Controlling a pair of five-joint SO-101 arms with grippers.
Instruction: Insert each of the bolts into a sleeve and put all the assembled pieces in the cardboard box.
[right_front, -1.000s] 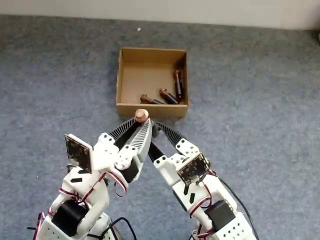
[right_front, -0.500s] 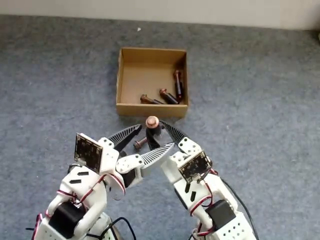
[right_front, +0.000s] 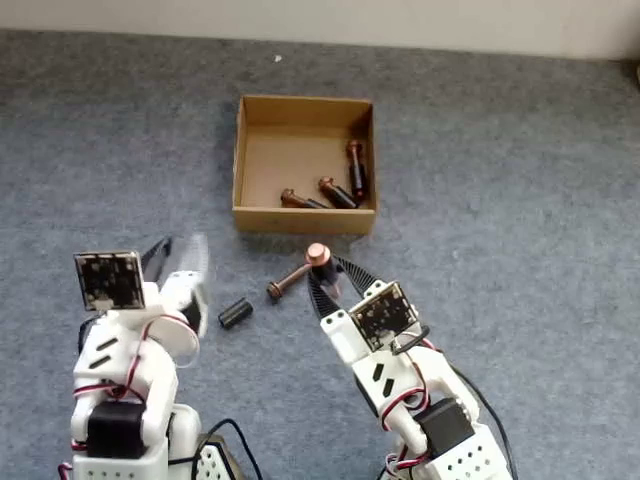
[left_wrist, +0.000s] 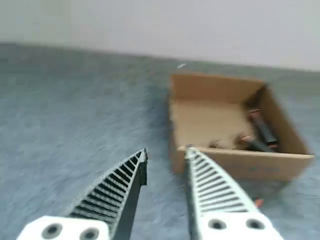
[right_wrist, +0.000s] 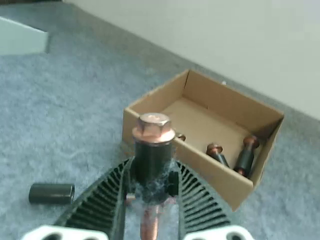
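My right gripper (right_front: 322, 274) is shut on an assembled piece (right_wrist: 152, 157), a copper bolt standing upright in a black sleeve, just in front of the cardboard box (right_front: 303, 217). In the right wrist view the fingers (right_wrist: 107, 197) clamp the sleeve below the bolt head. Three assembled pieces (right_front: 340, 190) lie in the box's near right corner. On the carpet lie a loose bolt (right_front: 285, 283) and, left of it, a loose black sleeve (right_front: 235, 313). My left gripper (right_front: 180, 258) hangs open and holds nothing, to the left of both; its wrist view looks past the fingertips (left_wrist: 142, 160) at the box (left_wrist: 240, 165).
Grey carpet (right_front: 520, 200) covers the table on every side of the box. A pale wall (right_front: 400, 20) runs along the far edge. The loose sleeve (right_wrist: 51, 193) lies beside my right gripper in its wrist view.
The left gripper opened, let go of the piece and swung back to the left. The right gripper kept the assembled piece and shifted slightly right. The loose bolt and sleeve came into sight.
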